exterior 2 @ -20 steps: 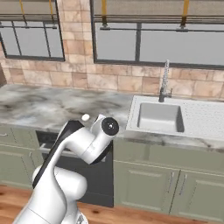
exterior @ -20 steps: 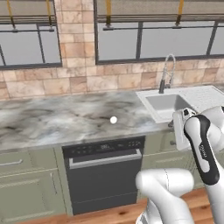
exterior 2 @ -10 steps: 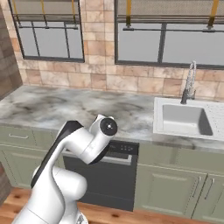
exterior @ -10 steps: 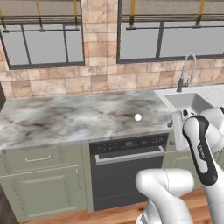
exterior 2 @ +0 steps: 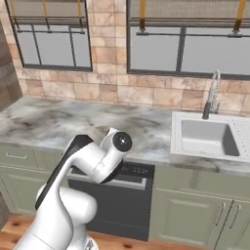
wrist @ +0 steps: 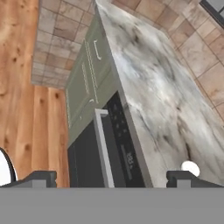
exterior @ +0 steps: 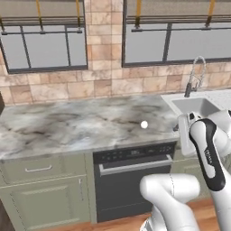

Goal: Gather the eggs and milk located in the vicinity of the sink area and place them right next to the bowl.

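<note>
Hand view, nearest first: two small dark tips of the pincer sit far apart at the bottom edge, so it's spread wide w/ nothing between them. It looks down past the black dishwasher front w/ its steel bar handle, onto the grey-veined marble worktop. One small smooth white egg lies on the marble just by the right tip, not touched.

Left base view: same egg sits alone on the worktop above the dishwasher, a bit left of the white rectangular sink basin; white arm is folded low in front of the cabinets.

Step in hand, as I read it: approach to pick up the egg. To do it well: bring the hand up over the worktop edge, centre the egg between the tips, come down vertical, close gently bc a round smooth thing will roll or squirt out if caught off-centre.

Containers: sink basin looks bare inside from the right base view, tall steel coil-spring faucet behind it. Can't locate milk carton or bowl from these views
</note>
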{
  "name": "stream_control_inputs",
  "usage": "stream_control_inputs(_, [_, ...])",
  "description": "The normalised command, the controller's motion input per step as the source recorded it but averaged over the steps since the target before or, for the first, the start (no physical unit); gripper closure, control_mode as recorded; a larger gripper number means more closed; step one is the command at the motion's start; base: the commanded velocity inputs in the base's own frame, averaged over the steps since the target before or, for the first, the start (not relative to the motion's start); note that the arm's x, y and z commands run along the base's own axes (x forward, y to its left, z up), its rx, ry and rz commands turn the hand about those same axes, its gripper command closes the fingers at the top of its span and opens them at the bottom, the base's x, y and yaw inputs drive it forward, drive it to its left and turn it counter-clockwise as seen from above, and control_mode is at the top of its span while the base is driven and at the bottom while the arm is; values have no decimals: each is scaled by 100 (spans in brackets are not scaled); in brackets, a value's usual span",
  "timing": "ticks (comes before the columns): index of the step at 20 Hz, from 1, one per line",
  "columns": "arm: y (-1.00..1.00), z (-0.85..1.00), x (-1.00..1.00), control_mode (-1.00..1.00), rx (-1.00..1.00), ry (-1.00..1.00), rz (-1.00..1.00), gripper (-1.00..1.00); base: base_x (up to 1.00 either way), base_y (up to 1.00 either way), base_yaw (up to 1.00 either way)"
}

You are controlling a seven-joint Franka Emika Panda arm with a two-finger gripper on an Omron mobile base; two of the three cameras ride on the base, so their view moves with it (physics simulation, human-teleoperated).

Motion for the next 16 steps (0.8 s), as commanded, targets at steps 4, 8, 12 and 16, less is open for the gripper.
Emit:
stream_control_inputs(4, [0, 0, 0, 100, 0, 0, 0, -100, 46, 0, 0])
stream_control_inputs(8, [0, 0, 0, 100, 0, 0, 0, -100, 41, 0, 0])
stream_control_inputs(12, [0, 0, 0, 100, 0, 0, 0, -100, 44, 0, 0])
stream_control_inputs(16, [0, 0, 0, 100, 0, 0, 0, -100, 41, 0, 0])
